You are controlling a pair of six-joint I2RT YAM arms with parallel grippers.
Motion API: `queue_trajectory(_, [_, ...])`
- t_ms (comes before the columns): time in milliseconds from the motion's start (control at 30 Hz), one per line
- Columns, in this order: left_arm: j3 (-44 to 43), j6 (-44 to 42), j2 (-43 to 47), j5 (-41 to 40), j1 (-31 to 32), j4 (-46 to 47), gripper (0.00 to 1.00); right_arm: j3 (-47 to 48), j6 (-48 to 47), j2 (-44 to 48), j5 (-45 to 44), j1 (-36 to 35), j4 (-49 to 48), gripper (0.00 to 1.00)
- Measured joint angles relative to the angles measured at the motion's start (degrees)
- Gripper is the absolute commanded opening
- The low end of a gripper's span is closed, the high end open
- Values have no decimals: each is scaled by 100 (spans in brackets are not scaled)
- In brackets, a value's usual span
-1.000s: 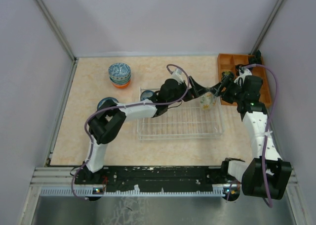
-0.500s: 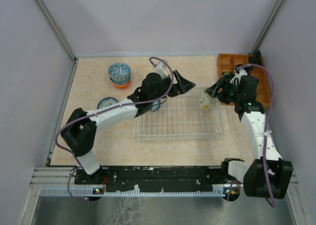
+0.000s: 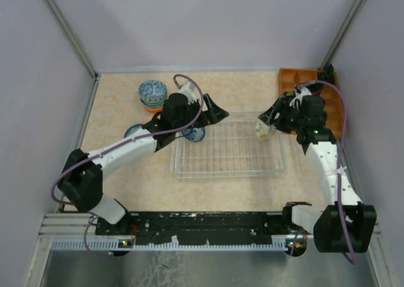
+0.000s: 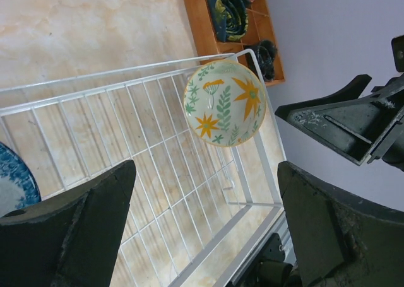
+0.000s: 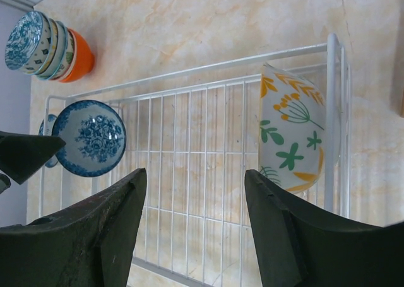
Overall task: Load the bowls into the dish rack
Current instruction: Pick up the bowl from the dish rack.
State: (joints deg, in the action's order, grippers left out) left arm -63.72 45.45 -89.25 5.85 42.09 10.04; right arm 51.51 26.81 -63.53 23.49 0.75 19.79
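The dish rack [image 3: 230, 151] is a pale wire basket in the middle of the table. A green-and-orange patterned bowl [image 3: 263, 130] stands on edge at its right end, and it also shows in the left wrist view [image 4: 224, 103] and the right wrist view [image 5: 293, 132]. A blue-patterned bowl [image 3: 192, 134] leans at the rack's left end [image 5: 88, 137]. A stack of bowls [image 3: 153, 94] with an orange one at the bottom stands back left. My left gripper [image 3: 216, 112] is open and empty above the rack's left end. My right gripper [image 3: 273, 115] is open and empty just above the green bowl.
An orange wooden tray [image 3: 309, 98] with dark items stands beyond the rack's right end [image 4: 230, 16]. Another blue bowl [image 3: 134, 132] lies on the table left of the rack. Grey walls enclose the table on three sides.
My left arm has drawn back to the left, from beside the green bowl to the rack's left end. The green bowl stays on edge in the rack. The right gripper has shifted only slightly.
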Motion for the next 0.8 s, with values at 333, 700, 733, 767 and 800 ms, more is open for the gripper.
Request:
queue_trajectory(333, [170, -101, 385, -2, -85, -264, 99, 0, 26, 4, -155, -234, 44, 64])
queue_trajectory(700, [199, -199, 595, -11, -188, -476, 96, 0, 26, 4, -254, -398, 48, 64])
queue_trajectory(733, [197, -203, 597, 17, -192, -472, 95, 0, 26, 7, -273, -409, 59, 64])
queue_trajectory(767, [190, -203, 584, 52, -195, -476, 95, 0, 26, 15, -299, -415, 76, 64])
queue_trajectory(800, [149, -208, 533, 131, -177, -503, 94, 0, 26, 33, -356, -426, 109, 64])
